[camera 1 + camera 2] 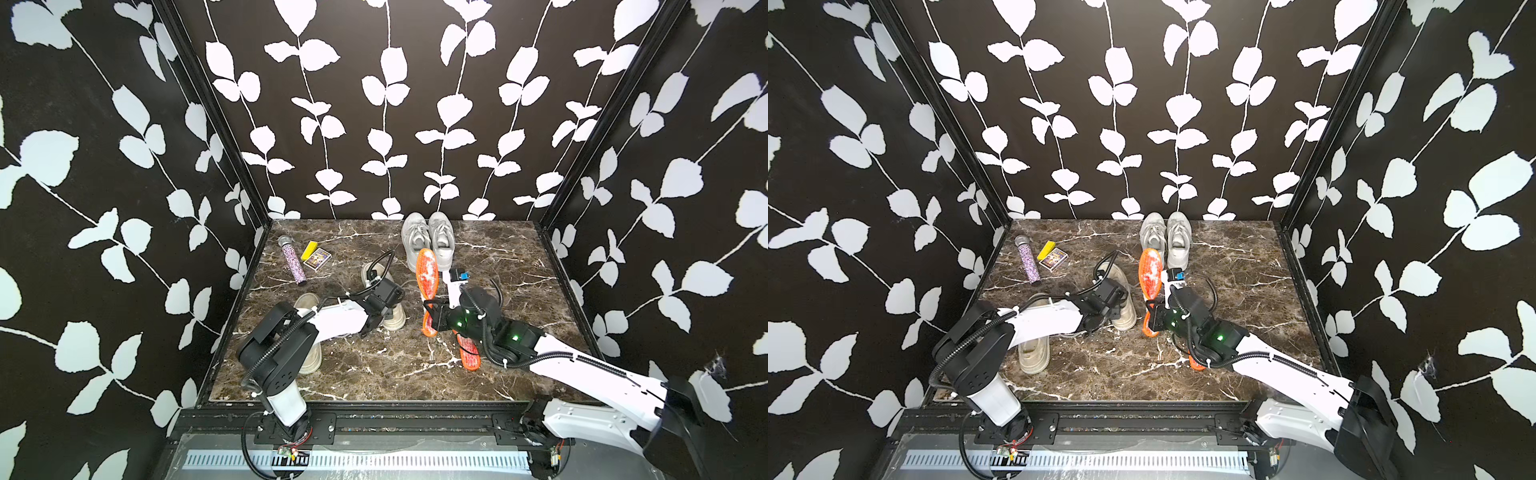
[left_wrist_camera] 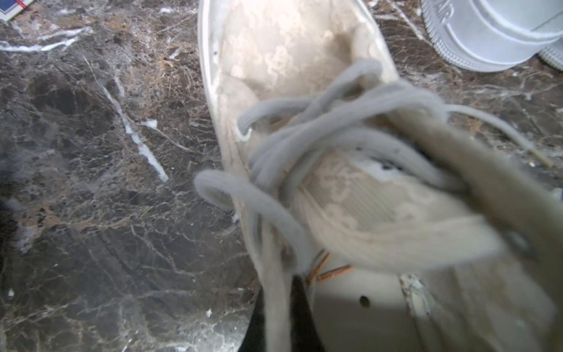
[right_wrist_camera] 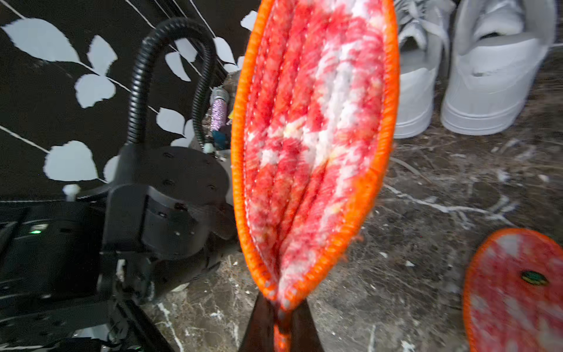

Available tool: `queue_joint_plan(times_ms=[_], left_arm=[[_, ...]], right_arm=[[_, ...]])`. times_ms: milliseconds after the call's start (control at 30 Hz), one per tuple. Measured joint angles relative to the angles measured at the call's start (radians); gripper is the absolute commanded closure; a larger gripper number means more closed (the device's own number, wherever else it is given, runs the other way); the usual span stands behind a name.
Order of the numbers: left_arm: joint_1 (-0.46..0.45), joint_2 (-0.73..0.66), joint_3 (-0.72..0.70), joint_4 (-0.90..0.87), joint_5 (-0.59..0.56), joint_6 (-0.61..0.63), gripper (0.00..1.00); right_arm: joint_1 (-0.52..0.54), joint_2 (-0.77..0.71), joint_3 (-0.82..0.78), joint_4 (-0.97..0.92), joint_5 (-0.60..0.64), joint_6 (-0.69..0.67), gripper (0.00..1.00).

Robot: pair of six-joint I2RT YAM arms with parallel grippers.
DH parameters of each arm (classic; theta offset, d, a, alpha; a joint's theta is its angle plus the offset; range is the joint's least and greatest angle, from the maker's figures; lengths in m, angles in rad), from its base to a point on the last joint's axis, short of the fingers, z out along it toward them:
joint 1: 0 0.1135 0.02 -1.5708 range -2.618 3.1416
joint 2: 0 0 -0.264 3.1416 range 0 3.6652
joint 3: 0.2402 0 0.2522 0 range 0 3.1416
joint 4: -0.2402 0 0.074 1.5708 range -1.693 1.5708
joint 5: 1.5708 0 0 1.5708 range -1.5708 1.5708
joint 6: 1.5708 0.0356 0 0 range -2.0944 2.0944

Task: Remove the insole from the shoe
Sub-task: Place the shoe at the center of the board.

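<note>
In both top views a worn beige shoe lies mid-table, and the left wrist view shows its toe and loose grey laces. My left gripper is shut on the shoe's laced side edge. To its right, my right gripper is shut on the middle of an orange-rimmed, red-and-white insole. The insole stands upright in the air, outside the shoe.
A second orange insole lies flat under the right arm. A white sneaker pair stands at the back wall. A glitter tube and small boxes lie back left. Another beige shoe sits beneath the left arm.
</note>
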Motion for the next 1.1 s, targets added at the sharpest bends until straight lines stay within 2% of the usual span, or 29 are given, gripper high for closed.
queue_joint_plan(times_ms=[100, 333, 533, 800, 1067, 1100], left_arm=[[0.001, -0.018, -0.012, -0.009, 0.0, 0.026, 1.0], [0.001, -0.072, -0.05, -0.053, -0.001, 0.078, 1.0], [0.001, -0.118, -0.085, -0.074, -0.001, 0.106, 1.0], [0.003, -0.155, -0.115, -0.088, -0.001, 0.13, 1.0], [0.004, -0.177, -0.13, -0.09, -0.001, 0.135, 1.0], [0.004, -0.178, -0.13, -0.09, -0.001, 0.135, 1.0]], right_arm=[[-0.042, -0.007, 0.043, -0.139, 0.06, -0.041, 1.0], [-0.287, 0.017, 0.054, -0.419, 0.084, -0.066, 1.0], [-0.374, 0.13, 0.054, -0.576, 0.08, -0.071, 1.0], [-0.446, 0.253, 0.054, -0.626, 0.038, -0.1, 1.0], [-0.462, 0.363, 0.054, -0.618, 0.016, -0.134, 1.0], [-0.463, 0.37, 0.054, -0.617, 0.016, -0.137, 0.91]])
